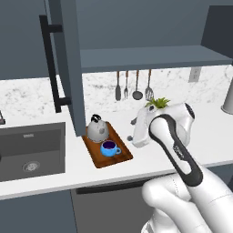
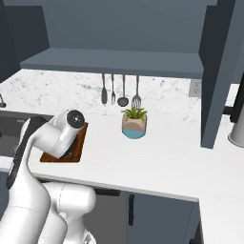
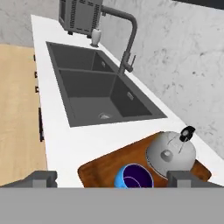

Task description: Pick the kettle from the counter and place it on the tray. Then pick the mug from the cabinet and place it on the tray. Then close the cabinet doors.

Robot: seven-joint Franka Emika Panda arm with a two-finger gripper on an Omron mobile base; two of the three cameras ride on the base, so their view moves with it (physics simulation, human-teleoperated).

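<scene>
Hovering our spread, empty hand (image 3: 112,177) above the tray (image 1: 119,158), mug (image 1: 108,148) at the kettle's (image 1: 97,129) five o'clock, we risk clipping both swinging toward the open cabinet doors (image 1: 68,68).

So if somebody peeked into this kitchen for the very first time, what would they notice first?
Probably the big white robot arm bending over the counter, with its open gripper hanging above a reddish-brown tray. On that tray sit a bright blue mug and, just behind it, a grey speckled kettle. Then the tall dark cabinet door standing open left of the tray, and the dark sink beside it.
</scene>
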